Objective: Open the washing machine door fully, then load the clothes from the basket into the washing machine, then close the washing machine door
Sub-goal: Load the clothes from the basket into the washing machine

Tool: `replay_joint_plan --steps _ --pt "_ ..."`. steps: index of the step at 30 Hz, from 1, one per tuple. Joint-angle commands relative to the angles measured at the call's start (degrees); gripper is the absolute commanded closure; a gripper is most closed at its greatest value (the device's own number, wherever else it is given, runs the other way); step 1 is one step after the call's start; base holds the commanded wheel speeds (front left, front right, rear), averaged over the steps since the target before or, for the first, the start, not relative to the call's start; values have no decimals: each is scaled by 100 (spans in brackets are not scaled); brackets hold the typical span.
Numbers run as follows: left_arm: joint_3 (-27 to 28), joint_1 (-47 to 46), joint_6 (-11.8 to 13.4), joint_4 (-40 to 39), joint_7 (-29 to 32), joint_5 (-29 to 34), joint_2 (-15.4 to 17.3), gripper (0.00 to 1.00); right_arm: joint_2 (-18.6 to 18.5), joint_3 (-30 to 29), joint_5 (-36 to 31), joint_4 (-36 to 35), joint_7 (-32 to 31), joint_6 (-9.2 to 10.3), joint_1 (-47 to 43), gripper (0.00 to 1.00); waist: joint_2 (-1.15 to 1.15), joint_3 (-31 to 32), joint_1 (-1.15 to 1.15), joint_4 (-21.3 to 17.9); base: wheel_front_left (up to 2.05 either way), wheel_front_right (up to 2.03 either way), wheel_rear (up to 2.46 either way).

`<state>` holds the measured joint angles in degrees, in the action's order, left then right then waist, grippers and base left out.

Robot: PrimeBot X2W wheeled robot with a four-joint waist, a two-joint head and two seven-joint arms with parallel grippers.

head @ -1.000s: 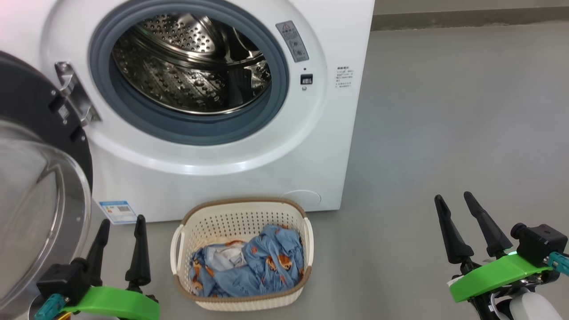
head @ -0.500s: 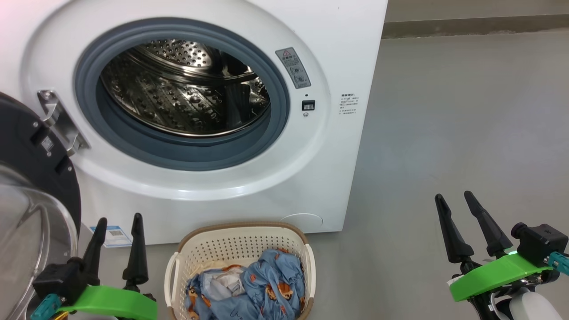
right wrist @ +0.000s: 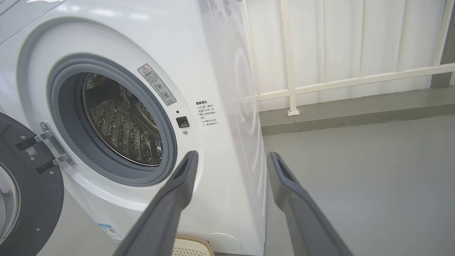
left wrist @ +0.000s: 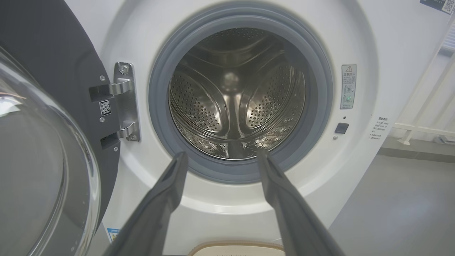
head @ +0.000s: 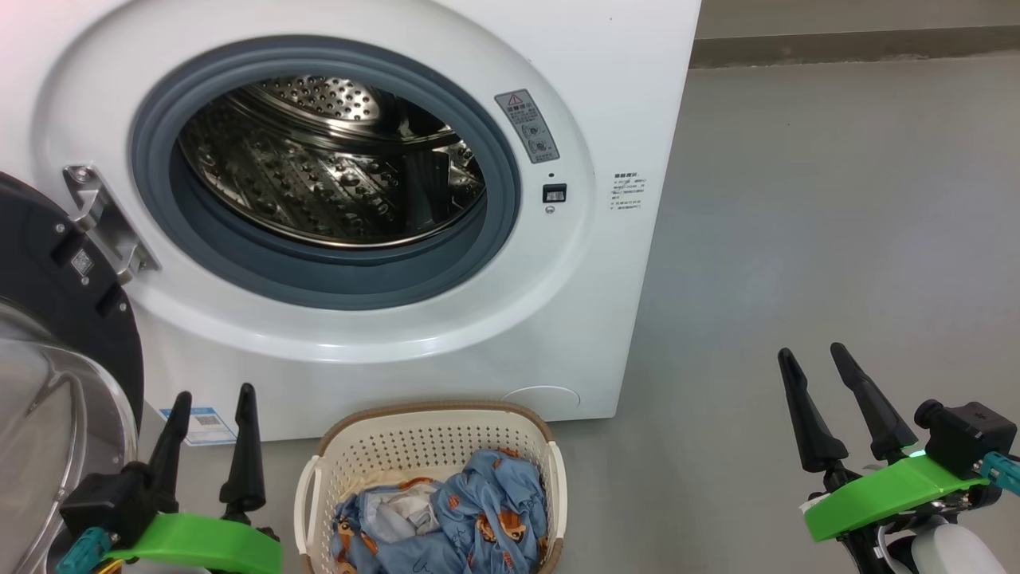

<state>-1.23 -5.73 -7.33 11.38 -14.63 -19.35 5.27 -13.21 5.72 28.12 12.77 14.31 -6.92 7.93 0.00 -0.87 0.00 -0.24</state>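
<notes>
Smooth grey floor (head: 797,199) runs up to the boxy white washing machine (head: 629,96). Its door (head: 64,319), a glossy black rim round a bulging clear bowl, hangs wide open at the machine's left, so loading looks next. Before the machine sits the perforated cream basket (head: 430,430), holding soft, crumpled blue clothes (head: 486,510). The left gripper (head: 214,392) and right gripper (head: 811,351) are spread wide and empty. One must dip in and pinch fabric.
</notes>
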Motion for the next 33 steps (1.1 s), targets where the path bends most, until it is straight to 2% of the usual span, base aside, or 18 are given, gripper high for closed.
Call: replay_joint_plan --steps 1,23,33 --pt "215 -172 -8 -102 -37 52 95 0 -70 115 -52 -141 69 -57 28 0 0 1 0 3 0 0 0" --pt "215 -186 -14 -93 -37 77 72 0 -87 126 -81 -127 69 -57 65 0 0 -67 0 -18 0 0 0" --pt "115 -285 -14 90 -37 130 60 0 -70 149 -91 -112 69 -57 79 0 0 -338 0 -82 0 0 0"
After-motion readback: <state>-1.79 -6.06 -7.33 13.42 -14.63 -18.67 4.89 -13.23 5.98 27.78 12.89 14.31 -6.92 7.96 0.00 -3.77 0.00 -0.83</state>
